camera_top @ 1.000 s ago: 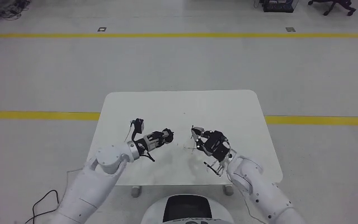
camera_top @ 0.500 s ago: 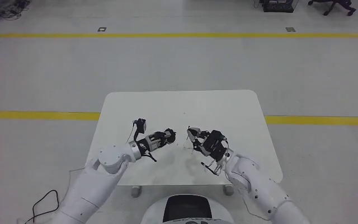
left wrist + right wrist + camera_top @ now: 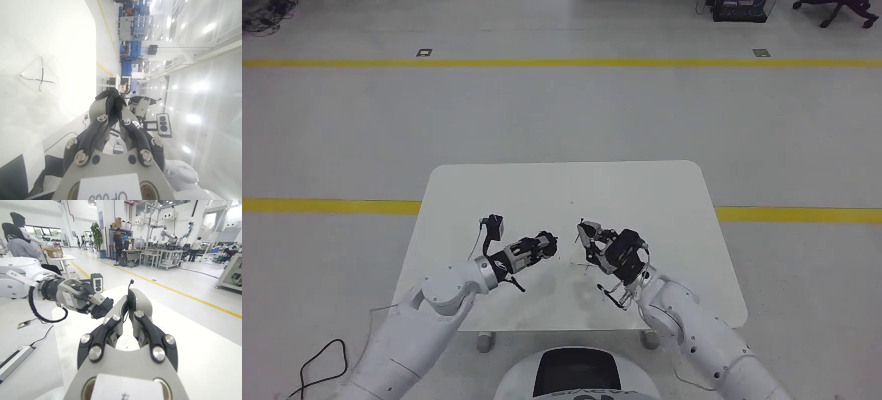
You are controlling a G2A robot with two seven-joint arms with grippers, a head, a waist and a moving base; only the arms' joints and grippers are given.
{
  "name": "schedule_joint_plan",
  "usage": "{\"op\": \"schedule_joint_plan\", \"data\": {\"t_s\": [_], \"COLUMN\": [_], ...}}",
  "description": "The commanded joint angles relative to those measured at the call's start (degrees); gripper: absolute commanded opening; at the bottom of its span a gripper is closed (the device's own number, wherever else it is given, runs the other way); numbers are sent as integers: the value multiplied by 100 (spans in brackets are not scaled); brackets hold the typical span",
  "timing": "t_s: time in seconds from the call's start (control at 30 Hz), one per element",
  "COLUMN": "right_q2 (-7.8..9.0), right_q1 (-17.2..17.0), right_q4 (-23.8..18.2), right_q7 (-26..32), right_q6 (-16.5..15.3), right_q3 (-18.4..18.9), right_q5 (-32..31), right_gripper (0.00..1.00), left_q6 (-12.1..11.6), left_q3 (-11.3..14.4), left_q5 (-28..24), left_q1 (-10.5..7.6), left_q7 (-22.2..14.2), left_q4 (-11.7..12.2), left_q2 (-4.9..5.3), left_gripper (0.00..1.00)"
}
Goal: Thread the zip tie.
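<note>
Bright, even indoor light from overhead fills all three views. In the top view the white tabletop (image 3: 642,190) and the pale floor (image 3: 542,110) are flatly lit. In the left wrist view the tabletop is burnt out to almost pure white, ceiling lamps (image 3: 192,119) flare into soft blobs, and a milky haze veils everything. The tabletop's edge bows from wide-lens bending. The right wrist view has clearer light; the tabletop glares, and the black zip tie (image 3: 130,282), pinched in the right gripper (image 3: 128,303), shows dark against the floor.
</note>
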Motion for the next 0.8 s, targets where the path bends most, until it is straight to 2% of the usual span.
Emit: {"op": "schedule_joint_plan", "data": {"t_s": [0.0,0.2,0.27,0.33,0.77], "right_q2": [-40,-148,-170,-175,-223], "right_q1": [66,258,319,340,372], "right_q4": [97,433,546,576,614], "right_q7": [-83,-374,-410,-418,-431], "right_q6": [40,15,-149,-168,-155], "right_q3": [-78,-243,-276,-277,-345], "right_q5": [32,141,214,217,159], "right_gripper": [0,0,0,0,0], "left_q6": [-98,-335,-424,-469,-469], "left_q3": [20,16,-10,-27,-39], "left_q5": [77,200,192,201,203], "left_q1": [53,231,291,341,347], "left_q7": [83,297,309,240,225], "left_q4": [-29,-54,-84,-117,-118], "left_q2": [1,11,20,33,37], "left_gripper": [0,0,0,0,0]}}
